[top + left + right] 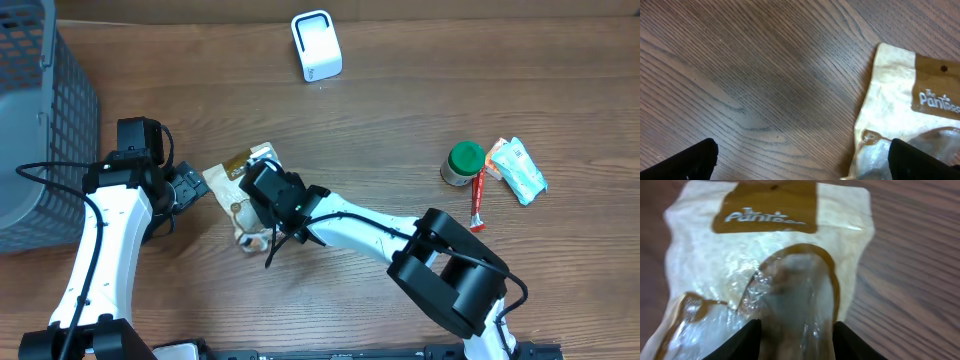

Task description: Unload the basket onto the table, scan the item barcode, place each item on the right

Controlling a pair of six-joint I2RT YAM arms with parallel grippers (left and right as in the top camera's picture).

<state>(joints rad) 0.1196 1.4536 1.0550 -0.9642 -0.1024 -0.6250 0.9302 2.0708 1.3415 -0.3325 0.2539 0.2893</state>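
Wooden table [400,110], snack pouch [228,178] flat, long axis near-to-far, header end farthest

Table [740,75]: wood, strong wavy grain, matt brown finish, no shine noted.

Pouch [770,255]: cream body looked like matt paper, faintly textured; brown printed label band [765,215] across the top, flat finish. Window [790,295] in the pouch: clear plastic film, glossy and crinkled, with bright highlights along the creases.

Basket [40,120]: grey plastic, open grid walls, dull.

Scanner [316,45]: white plastic, smooth, slight sheen.

Jar [463,163]: green lid, smooth; body material unclear.

Packet [520,170]: teal-and-white film, shiny.

Left arm [100,250]: smooth white casing with matt black joints.
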